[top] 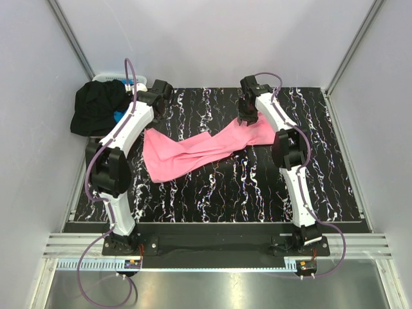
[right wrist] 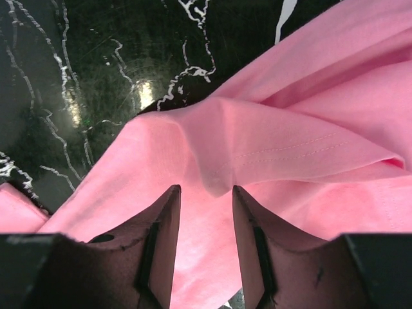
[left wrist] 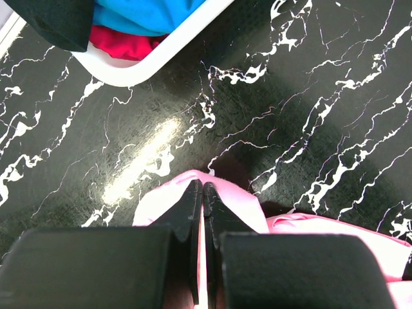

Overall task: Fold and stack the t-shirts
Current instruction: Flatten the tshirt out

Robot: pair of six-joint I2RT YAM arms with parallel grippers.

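Pink t-shirt [top: 193, 151] lies 8-to-2 o'clock. My left pincer [left wrist: 203, 187] clamps its end; right pincer [right wrist: 206, 190] apart (fold between). Basket [left wrist: 138, 67] at 10 o'clock: blue t-shirt [left wrist: 148, 13] inside, black t-shirt [top: 96, 106] draped over.

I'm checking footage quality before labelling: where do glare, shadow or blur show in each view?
Top external: even light, a soft shadow by the bright pink cloth t-shirt on the glossy black marbled tabletop. Left wrist: a broad white glare streak on the tabletop; the left gripper looks soft up close. Right wrist: small glare spot, shirt stitching sharp.
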